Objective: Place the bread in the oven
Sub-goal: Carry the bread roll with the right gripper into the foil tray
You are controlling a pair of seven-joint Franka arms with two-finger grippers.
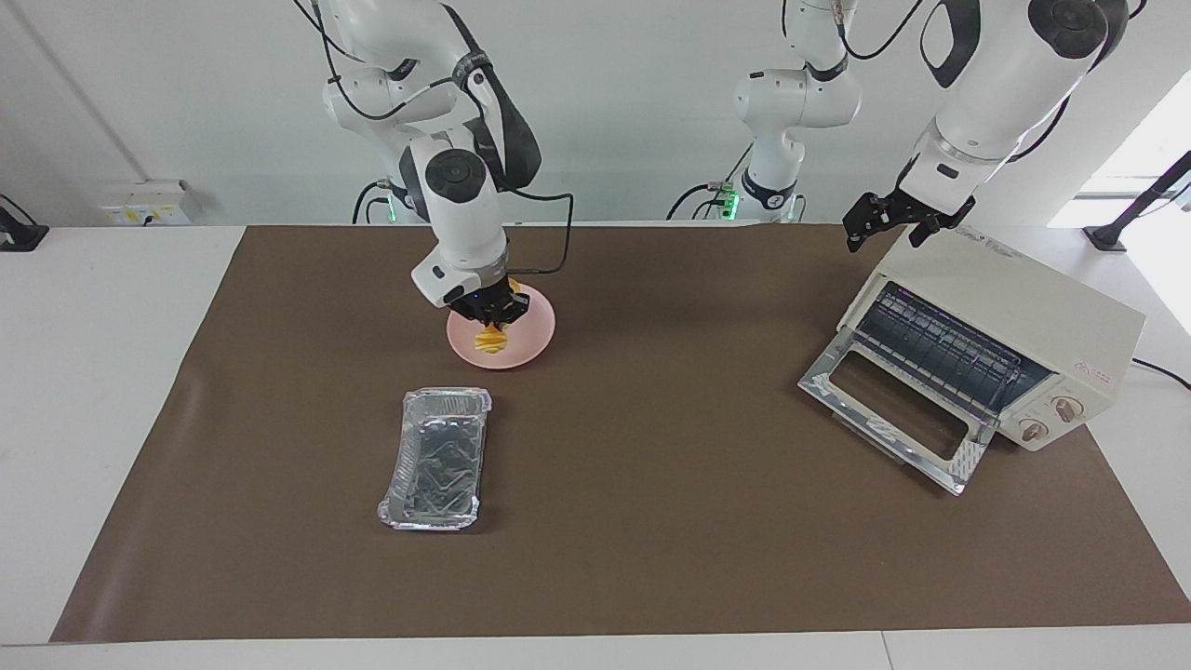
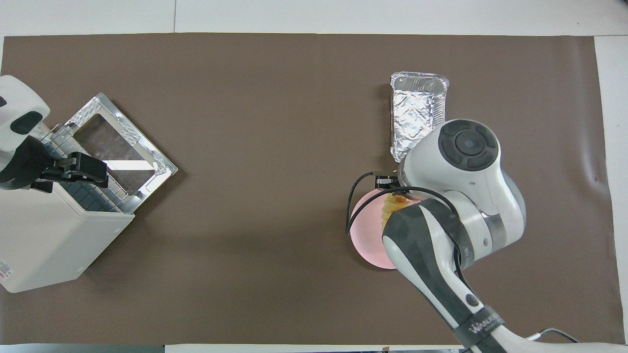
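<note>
The bread is held up above a round pink plate toward the right arm's end of the table. My right gripper has lifted the bread off the plate, by the part of it nearer to the robots. In the overhead view the right arm hides that gripper, and only a bit of the bread and the plate show. The cream-white oven stands at the left arm's end with its glass door folded down open. My left gripper is open and empty, raised over the oven's top front edge.
A silver foil tray lies empty on the brown mat, farther from the robots than the plate; it also shows in the overhead view. The oven and its open door sit at an angle to the mat's edge.
</note>
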